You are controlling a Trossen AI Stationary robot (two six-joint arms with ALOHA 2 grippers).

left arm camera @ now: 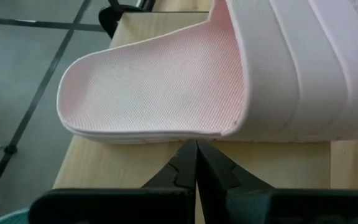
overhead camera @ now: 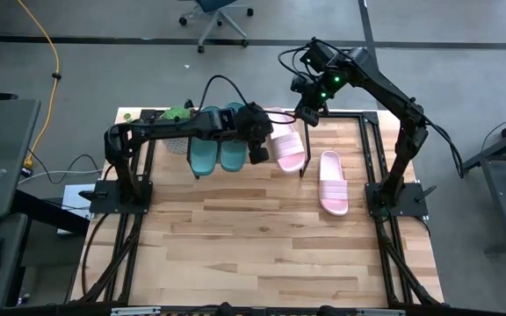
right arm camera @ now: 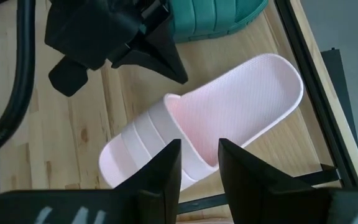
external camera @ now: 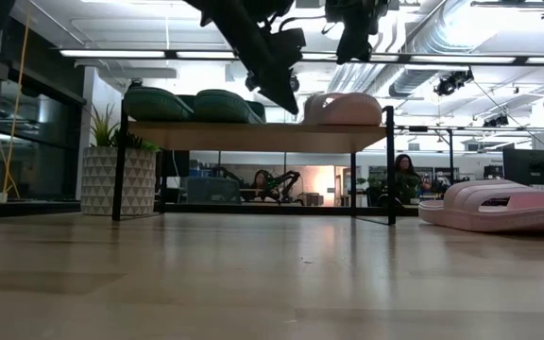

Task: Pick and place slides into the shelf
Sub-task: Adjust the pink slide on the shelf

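1. Two green slides (overhead camera: 218, 149) and one pink slide (overhead camera: 286, 147) lay on the shelf (external camera: 253, 135) at the table's far side.
2. The second pink slide (overhead camera: 333, 182) remained on the table (overhead camera: 262, 246), right of the shelf; that placement was judged outstanding.
3. The left gripper (left arm camera: 196, 163) was fully closed, empty, beside the shelved pink slide.
4. The right gripper (right arm camera: 199, 163) hovered above it, jaws parted, holding nothing.

No legible text, labels, brands or numbers on anything.

floor: grey (overhead camera: 104, 70) | office chair (overhead camera: 213, 16) | yellow cable (overhead camera: 53, 61) | ceiling strip lights (external camera: 140, 53) | potted plant (external camera: 119, 168)
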